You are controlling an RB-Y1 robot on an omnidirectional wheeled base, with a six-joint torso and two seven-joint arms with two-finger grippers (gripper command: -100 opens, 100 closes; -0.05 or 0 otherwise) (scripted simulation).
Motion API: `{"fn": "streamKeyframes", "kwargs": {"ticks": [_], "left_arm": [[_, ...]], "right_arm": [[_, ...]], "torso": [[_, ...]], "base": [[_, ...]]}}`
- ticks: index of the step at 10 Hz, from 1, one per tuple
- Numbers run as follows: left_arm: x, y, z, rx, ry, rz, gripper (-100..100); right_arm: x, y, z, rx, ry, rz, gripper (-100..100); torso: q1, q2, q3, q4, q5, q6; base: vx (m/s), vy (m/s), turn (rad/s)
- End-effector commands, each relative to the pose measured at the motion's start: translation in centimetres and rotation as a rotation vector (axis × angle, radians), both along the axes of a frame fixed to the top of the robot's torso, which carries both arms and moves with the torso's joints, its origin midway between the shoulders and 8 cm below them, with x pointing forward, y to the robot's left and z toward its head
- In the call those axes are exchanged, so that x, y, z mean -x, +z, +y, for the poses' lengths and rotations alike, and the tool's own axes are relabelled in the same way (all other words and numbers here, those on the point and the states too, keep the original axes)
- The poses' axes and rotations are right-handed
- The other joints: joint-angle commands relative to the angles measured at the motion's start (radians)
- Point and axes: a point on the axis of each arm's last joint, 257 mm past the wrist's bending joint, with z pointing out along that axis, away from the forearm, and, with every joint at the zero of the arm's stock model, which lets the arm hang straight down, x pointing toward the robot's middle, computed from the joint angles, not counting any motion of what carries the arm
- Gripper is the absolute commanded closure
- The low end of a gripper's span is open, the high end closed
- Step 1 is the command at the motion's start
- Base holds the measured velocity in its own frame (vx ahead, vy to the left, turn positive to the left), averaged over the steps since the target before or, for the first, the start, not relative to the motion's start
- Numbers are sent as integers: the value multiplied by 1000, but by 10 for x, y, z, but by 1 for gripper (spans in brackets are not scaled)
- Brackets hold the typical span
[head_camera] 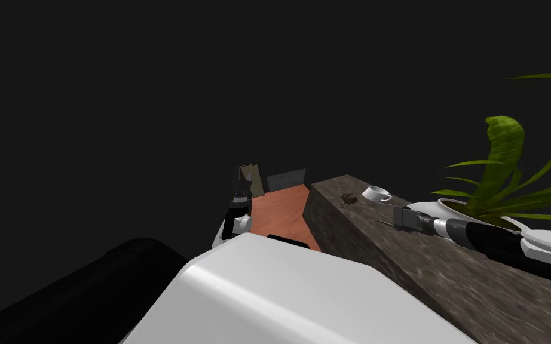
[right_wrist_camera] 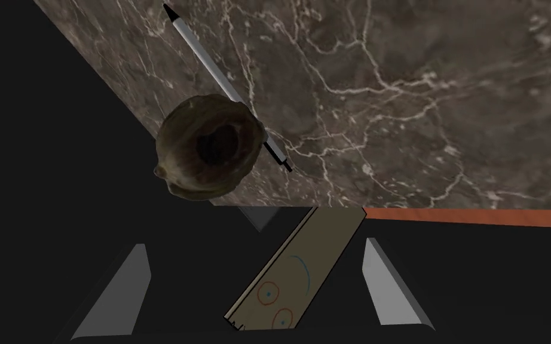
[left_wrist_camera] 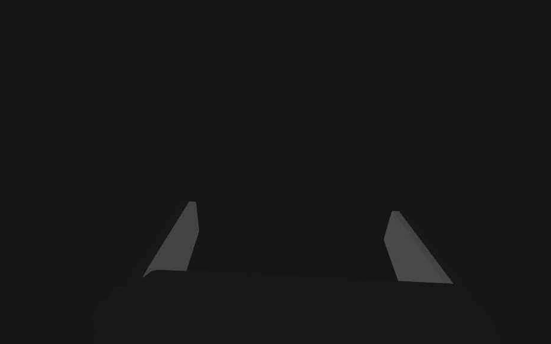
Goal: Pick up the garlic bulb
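garlic bulb (right_wrist_camera: pixel 208 149) on seemingly marble counter (right_wrist_camera: pixel 418 89)

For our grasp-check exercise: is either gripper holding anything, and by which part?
Nothing is held. The right gripper stands open, short of the dull brown, lumpy garlic bulb on the dark veined marble counter; the left gripper is open and empty.

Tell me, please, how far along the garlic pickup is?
Approach looks done: the right gripper hangs over the marble counter, facing the garlic bulb. In hand: nothing; it stands open, the bulb lying ahead by a pen. Remaining: close in, grip, lift. The left gripper is open.
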Motion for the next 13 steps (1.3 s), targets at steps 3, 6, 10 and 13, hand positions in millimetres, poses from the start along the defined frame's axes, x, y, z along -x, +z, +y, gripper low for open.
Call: {"fn": "streamKeyframes", "kwargs": {"ticks": [3,6,10,13], "left_arm": [[0,0,0,0,0,0,0],[0,0,0,0,0,0,0],[0,0,0,0,0,0,0],[0,0,0,0,0,0,0]], "right_arm": [[25,-7,-42,152,32,97,-100],[48,-10,-73,249,52,176,-100],[93,-18,-114,368,82,316,-100],[119,-34,-119,377,99,387,-100]], "torso": [[1,-1,-1,0,0,1],[0,-1,-1,0,0,1],[2,-3,-2,-1,0,1],[0,-2,-1,-1,-1,1]], "base": [[90,55,185],[96,40,151],[118,51,175],[97,25,96]]}}
